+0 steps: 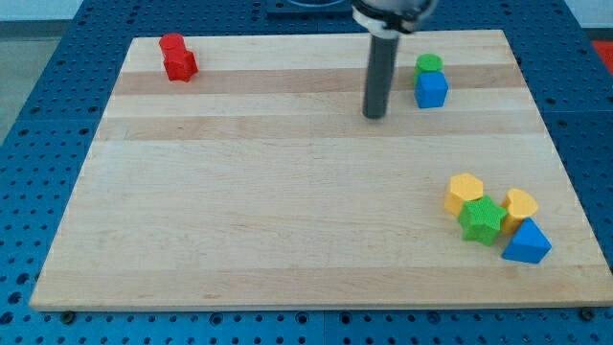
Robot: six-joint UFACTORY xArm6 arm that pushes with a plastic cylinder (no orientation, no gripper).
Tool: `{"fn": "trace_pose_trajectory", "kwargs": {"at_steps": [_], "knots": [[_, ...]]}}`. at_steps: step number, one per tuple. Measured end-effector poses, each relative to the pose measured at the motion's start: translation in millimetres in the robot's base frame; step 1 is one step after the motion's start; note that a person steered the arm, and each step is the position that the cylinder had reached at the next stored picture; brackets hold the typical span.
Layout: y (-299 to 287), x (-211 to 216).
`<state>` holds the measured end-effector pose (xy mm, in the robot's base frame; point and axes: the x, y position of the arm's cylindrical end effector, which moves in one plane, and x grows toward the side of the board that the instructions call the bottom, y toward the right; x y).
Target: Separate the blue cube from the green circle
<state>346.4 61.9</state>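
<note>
Tip [374,115], a bare rod gripping nothing, sat just left of blue cube [431,90], which touched green circle [429,64].

The arm above the straight dark rod [380,72] is cut off by the view's top edge. The blue cube [431,90] hides the lower part of the green circle block [429,64]. The green star-shaped block [481,219] overlaps two yellow blocks [465,192] [520,205], a hexagon and a heart.
</note>
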Motion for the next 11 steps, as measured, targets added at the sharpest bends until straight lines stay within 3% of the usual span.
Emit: {"fn": "trace_pose_trajectory", "kwargs": {"at_steps": [1, 5, 6, 11], "knots": [[-4.6, -53.4], [66.1, -106.5], [77.7, -98.9], [77.6, 23.2]]}}
